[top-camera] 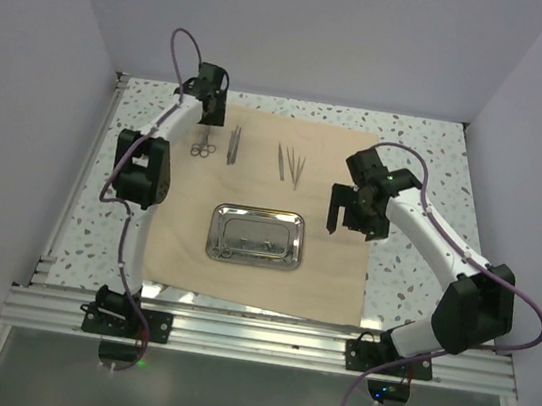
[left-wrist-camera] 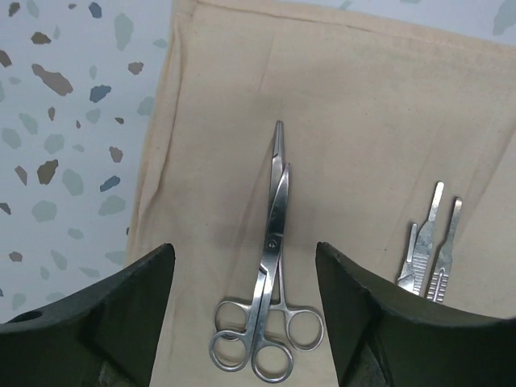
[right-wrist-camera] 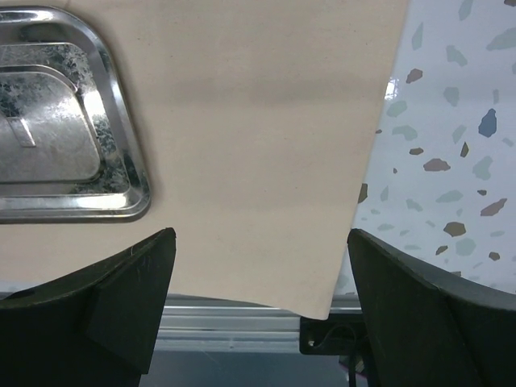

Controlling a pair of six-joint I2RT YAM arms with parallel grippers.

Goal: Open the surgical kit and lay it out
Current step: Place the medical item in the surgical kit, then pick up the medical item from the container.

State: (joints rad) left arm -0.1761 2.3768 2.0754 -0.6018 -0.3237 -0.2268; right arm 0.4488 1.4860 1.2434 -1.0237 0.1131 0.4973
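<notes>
Left wrist view: left gripper (left-wrist-camera: 243, 251) wide apart above scissors (left-wrist-camera: 274, 234) on cloth (left-wrist-camera: 363, 121); right gripper (right-wrist-camera: 262, 235) wide too.

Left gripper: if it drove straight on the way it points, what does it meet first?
Likely the ring-handled instruments, lying on the beige cloth right between the open jaws of the left gripper. Depth to them is hard to judge.

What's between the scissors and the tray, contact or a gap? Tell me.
Apart. The top view shows the scissors lying well beyond the tray, with bare cloth between them.
</notes>
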